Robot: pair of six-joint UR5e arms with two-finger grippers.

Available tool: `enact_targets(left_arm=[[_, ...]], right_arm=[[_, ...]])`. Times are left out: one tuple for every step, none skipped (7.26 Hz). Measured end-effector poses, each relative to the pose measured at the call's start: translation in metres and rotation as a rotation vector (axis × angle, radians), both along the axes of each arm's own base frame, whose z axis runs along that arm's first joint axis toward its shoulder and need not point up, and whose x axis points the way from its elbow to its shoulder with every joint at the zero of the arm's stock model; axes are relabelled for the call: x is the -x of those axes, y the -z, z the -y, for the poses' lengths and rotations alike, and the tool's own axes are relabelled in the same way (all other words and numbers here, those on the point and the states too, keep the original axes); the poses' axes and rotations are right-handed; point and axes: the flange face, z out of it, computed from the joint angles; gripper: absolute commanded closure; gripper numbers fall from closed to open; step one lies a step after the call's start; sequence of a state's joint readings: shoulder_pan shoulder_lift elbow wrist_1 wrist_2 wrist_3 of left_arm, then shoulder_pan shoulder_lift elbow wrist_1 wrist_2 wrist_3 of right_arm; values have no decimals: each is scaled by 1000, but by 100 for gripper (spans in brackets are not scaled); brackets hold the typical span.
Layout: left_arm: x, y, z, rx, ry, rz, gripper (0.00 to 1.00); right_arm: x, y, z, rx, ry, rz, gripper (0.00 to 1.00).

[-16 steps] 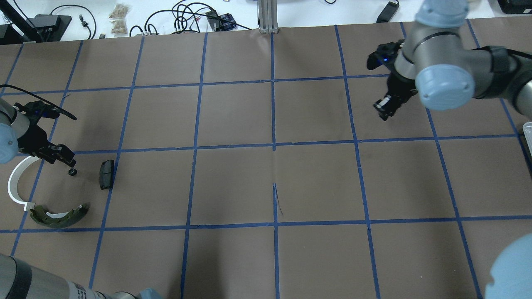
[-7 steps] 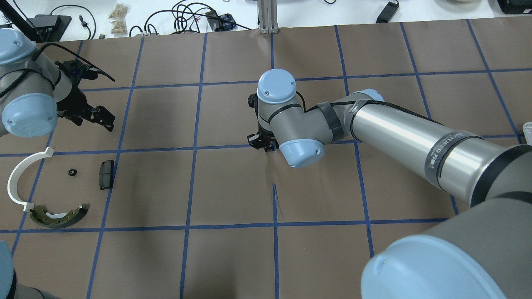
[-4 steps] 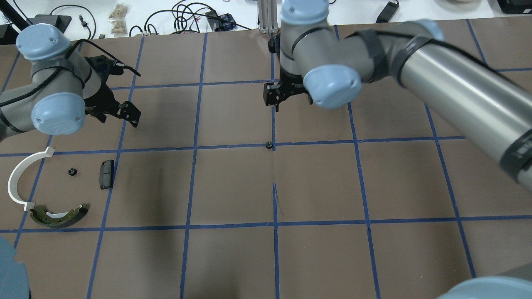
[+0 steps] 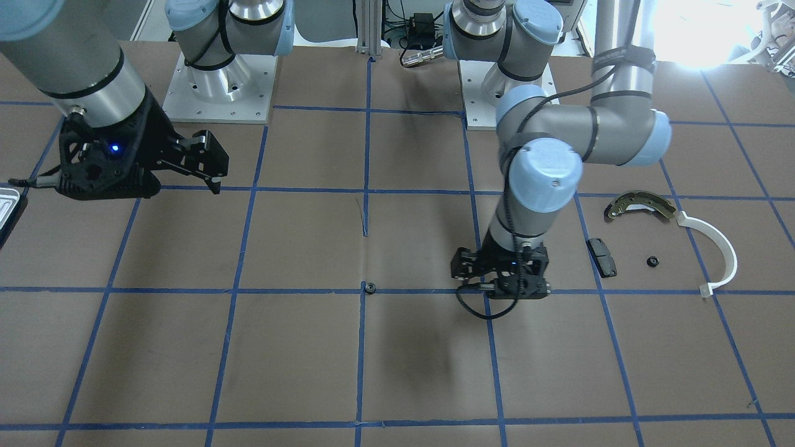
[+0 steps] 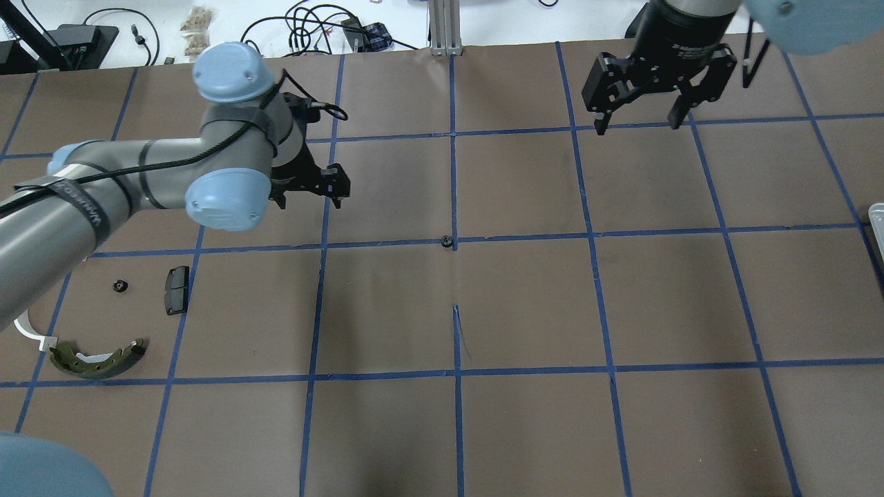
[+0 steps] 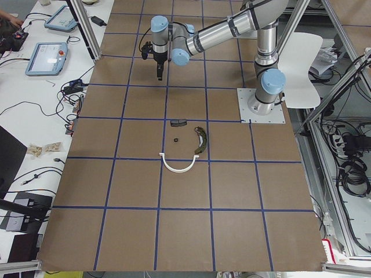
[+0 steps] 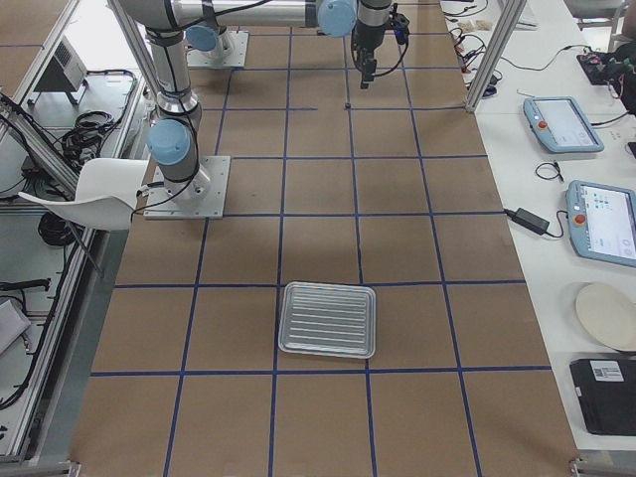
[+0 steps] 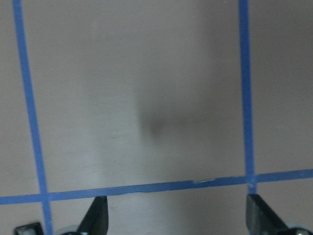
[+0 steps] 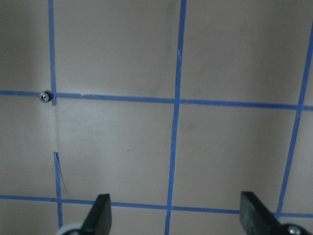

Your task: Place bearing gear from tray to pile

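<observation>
A small black bearing gear [image 5: 447, 241] lies alone on a blue tape crossing at the table's centre, also visible as the gear [image 4: 370, 287] and the gear [image 9: 45, 97]. My left gripper [image 5: 309, 202] hangs open over bare paper, left of that gear, with nothing between its fingers [image 8: 95, 218]. My right gripper [image 5: 639, 126] is open and empty at the far right. The pile holds a brake shoe [image 5: 97, 359], a black pad [image 5: 177, 290], a second small gear [image 5: 121, 285] and a white arc [image 4: 720, 248]. The tray [image 7: 328, 320] sits far to my right.
Brown paper with a blue tape grid covers the table [image 5: 525, 310]. Cables and small devices [image 5: 311, 27] lie beyond its far edge. Only a sliver of the tray [image 5: 877, 221] shows at the overhead view's right edge. Both arm bases [image 4: 217, 93] stand at the near side.
The right gripper set the gear down at the table's centre, opened and pulled back to the far right. The left gripper moved from the pile towards the centre.
</observation>
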State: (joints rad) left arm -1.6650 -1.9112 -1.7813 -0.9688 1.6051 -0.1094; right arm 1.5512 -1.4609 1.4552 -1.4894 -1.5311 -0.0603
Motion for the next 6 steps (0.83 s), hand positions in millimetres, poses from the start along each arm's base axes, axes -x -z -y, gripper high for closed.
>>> enact_targets(left_arm=[[48,6,-8,-3,-39,-10,0],[86,18,-18,-19,-60,-23,0],[114,32,-26,-39,-59,-41,0],[129,42,-30,-51,-54,-55,0],[137,53,-32,-66,-54,-72,0],[143,64,-31,-71,-51,-89,0]], right_arm=[[6,9,-27,14,53,-7,0],[8,22,-49,91,83,-16,0],[11,24,-58,163,94,-27,0],[12,17,-56,177,100,-32,0],[12,13,-52,155,105,-33,0],[12,12,-50,139,107,-33,0]])
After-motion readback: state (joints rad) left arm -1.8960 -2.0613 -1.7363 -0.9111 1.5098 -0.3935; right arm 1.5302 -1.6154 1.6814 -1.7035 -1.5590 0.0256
